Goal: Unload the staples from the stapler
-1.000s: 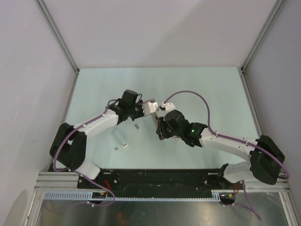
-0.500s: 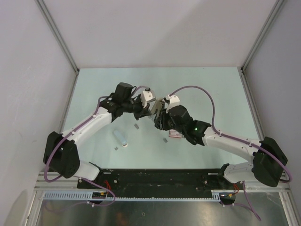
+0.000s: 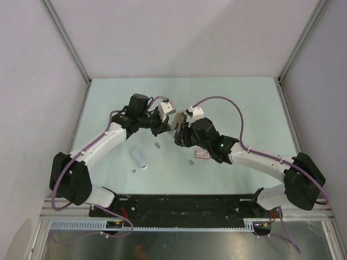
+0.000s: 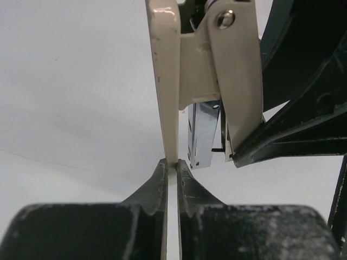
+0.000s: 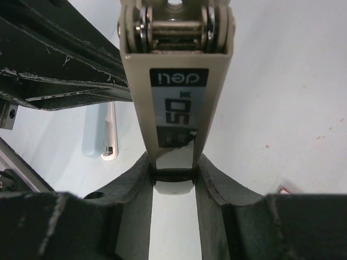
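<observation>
The small cream plastic stapler (image 4: pixel 217 65) is held above the pale worktop (image 3: pixel 244 108), hinged open: its thin arm is pinched by the nearly shut left fingers (image 4: pixel 154 189), its body clamped between the part-open right fingers (image 5: pixel 130 184). Emptying appears to be in hand; next, the chrome magazine (image 4: pixel 201 135) must be tipped out.

One stapler (image 3: pixel 175 124), counted from the overhead view. Three short strips of staples (image 3: pixel 158 144) on the table (image 3: pixel 244 103): the first at 7 o'clock from the stapler, a second strip (image 3: pixel 134 171) farther out toward 7 o'clock, a third strip (image 3: pixel 191 161) at 5 o'clock. One pink-and-white box (image 3: pixel 202 155), between 4 and 5 o'clock. One pale blue piece (image 3: pixel 139 159), between 7 and 8 o'clock. Two pincers: the left pincer (image 4: pixel 172 164) and the right pincer (image 5: pixel 173 162)
</observation>
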Motion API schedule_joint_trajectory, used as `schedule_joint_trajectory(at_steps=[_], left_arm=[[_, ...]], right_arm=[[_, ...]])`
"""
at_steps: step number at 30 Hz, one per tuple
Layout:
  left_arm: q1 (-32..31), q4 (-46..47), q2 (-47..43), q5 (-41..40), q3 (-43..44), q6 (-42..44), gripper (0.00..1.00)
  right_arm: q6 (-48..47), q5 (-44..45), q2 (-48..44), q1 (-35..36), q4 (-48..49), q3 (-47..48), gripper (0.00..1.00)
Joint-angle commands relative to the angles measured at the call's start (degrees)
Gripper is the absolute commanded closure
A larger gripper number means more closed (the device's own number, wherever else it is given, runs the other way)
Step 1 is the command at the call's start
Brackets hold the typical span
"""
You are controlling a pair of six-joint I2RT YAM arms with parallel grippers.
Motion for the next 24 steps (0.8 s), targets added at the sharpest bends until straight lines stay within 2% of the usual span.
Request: schedule_joint_trajectory(at_steps=[1, 4, 12, 14, 17, 20, 22, 24], left_arm=[[0.8, 3.2, -2.0, 1.4, -0.4, -0.4, 1.00], [1.1, 3.1, -2.4, 1.9, -0.7, -1.3, 0.96], [4.3, 3.1, -4.5, 4.9, -2.0, -3.4, 0.94], [4.7, 3.0, -5.0, 5.4, -2.7, -3.8, 0.90], [5.7, 2.7, -6.4, 5.6, -3.6, -5.1, 0.69], [9.3, 2.7, -9.1, 6.3, -3.1, -8.2, 0.39], [13.3, 2.7, -10.9, 7.8, -2.3, -10.0, 0.27], [18.3, 2.6, -12.3, 9.4, -1.6, -11.6, 0.21]], right_arm=[[0.1, -3.8, 0.8, 0.0, 5.8, 4.4, 1.00], [-0.5, -4.5, 2.4, -0.5, 5.3, 6.8, 1.00], [-1.7, -6.4, 5.6, -2.1, 3.7, 11.1, 1.00], [-1.9, -6.6, 6.3, -2.4, 3.4, 12.1, 1.00], [-2.8, -6.6, 8.4, -2.9, 2.1, 14.9, 1.00], [-4.3, -6.6, 12.8, -3.6, -0.9, 20.2, 1.00], [-5.2, -6.5, 16.0, -3.9, -5.0, 23.7, 1.00], [-6.0, -6.1, 19.4, -4.3, -9.0, 27.4, 1.00]])
